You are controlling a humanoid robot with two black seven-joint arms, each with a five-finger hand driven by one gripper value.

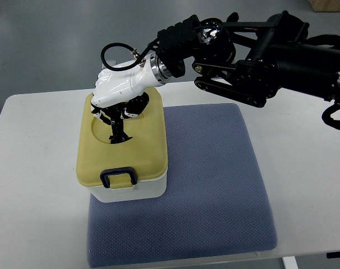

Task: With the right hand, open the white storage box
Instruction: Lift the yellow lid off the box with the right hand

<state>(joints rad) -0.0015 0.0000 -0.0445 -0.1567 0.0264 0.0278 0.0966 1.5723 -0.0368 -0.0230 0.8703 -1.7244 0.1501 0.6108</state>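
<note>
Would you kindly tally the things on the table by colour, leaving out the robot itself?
Yellow: 1, the lid, still on the box
White: 1, the storage box under it
Blue-grey: 1, the mat
Dark blue: 1, the latch on the lid's near edge
Total: 4

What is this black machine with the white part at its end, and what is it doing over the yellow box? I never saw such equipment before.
There is one picture, taken by a camera that looks down steeply from the robot's own side. The black machine is the right arm of a humanoid robot, coming in from the right edge. Its end is the right hand, white with dark fingers. The hand rests on the yellow lid of a white storage box, fingers down in a round hollow of the lid. It holds the lid there. The lid is on, and its dark latch sits at the near edge. The box stands on a blue-grey mat on a white table.
</note>
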